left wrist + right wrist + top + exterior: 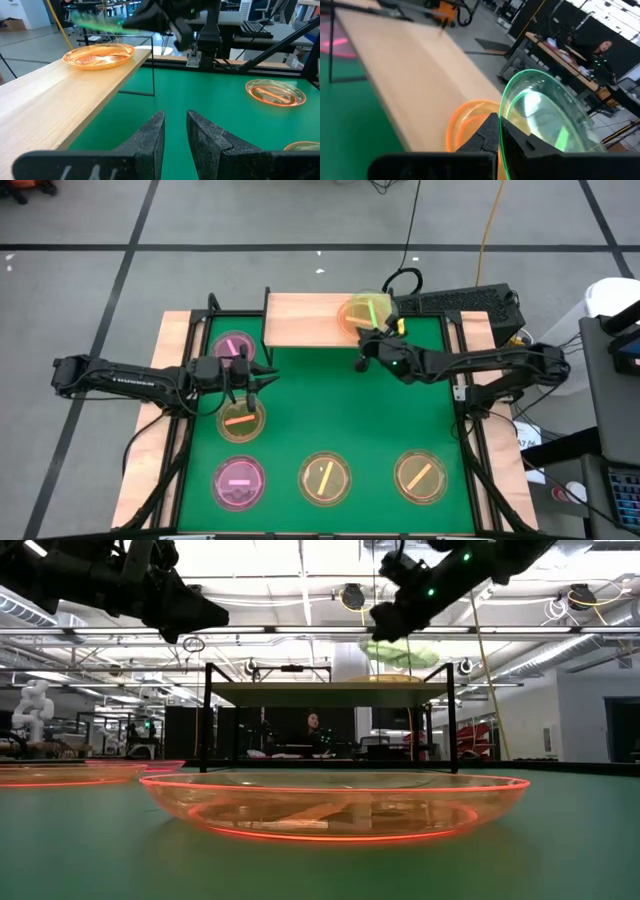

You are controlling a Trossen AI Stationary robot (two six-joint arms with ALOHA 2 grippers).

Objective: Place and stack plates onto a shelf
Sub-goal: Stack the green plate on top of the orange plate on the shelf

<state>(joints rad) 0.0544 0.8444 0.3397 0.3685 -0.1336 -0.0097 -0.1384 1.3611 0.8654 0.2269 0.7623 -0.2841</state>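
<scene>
Stacking under way: the right gripper (368, 348), clamped on a green plate's (547, 120) rim, holds it above the amber plate (99, 54) on the shelf (305, 320); lowering squarely seems next. Left gripper (243, 385) hovers nearly closed, empty.

The scene is evenly and brightly lit from above; long ceiling light strips (300, 635) are seen in the low view, and the upper part of that view is washed out by them. Only soft, faint shadows are cast on the wide green mat (330, 410). The rims of the round translucent plates are made to glow, as on the amber plate with an orange rim (335, 802) close to the low camera. Motion blur is shown on the green-tinted translucent plate (97, 24) in the left wrist view, and the light-wood shelf board (415, 60) is blurred in the right wrist view. The dark fingers nearest each wrist camera are slightly out of focus.
</scene>
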